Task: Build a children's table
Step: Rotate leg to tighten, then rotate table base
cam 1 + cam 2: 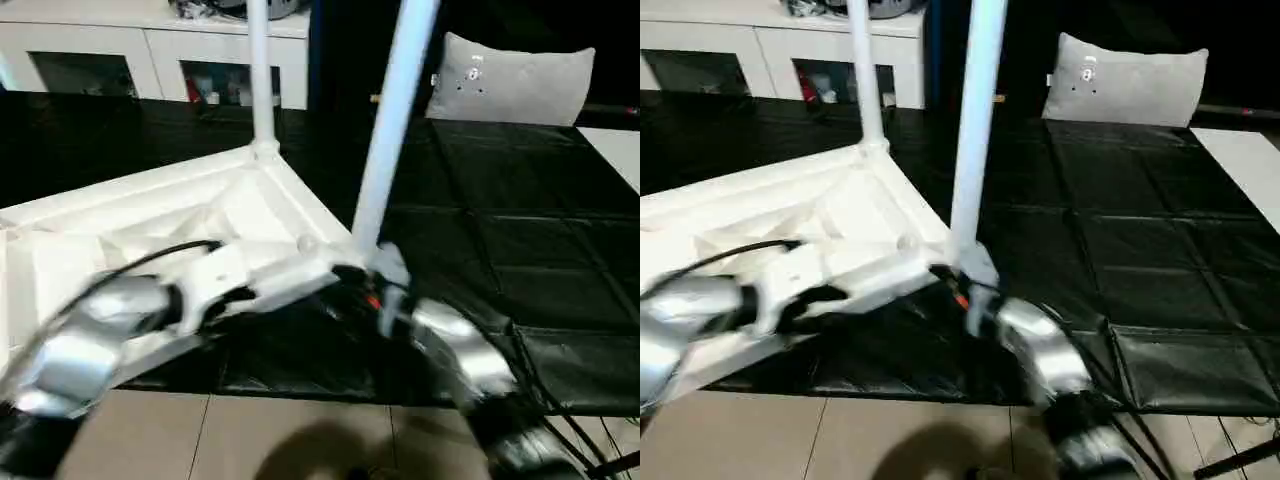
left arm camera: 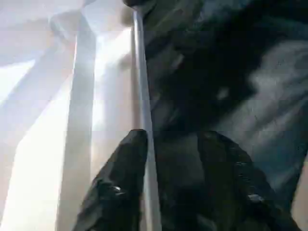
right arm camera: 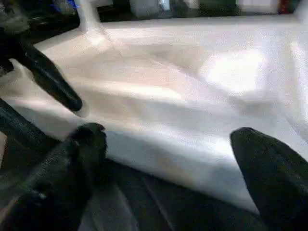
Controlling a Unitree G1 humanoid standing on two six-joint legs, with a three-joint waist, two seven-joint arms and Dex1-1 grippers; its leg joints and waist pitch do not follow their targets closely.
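Both upright legs [image 1: 393,120] cut off by top edge

One tabletop [image 1: 120,215] — two upright legs [image 1: 390,120], one cushion [image 1: 512,82]

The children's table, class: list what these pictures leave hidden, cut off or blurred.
- Tops of both upright legs, far and near: cut off by the head views' top edge.
- Tabletop: its left part runs past the edge.
- Left claw: motion blur.
- Near corner socket: hidden behind the forearms.
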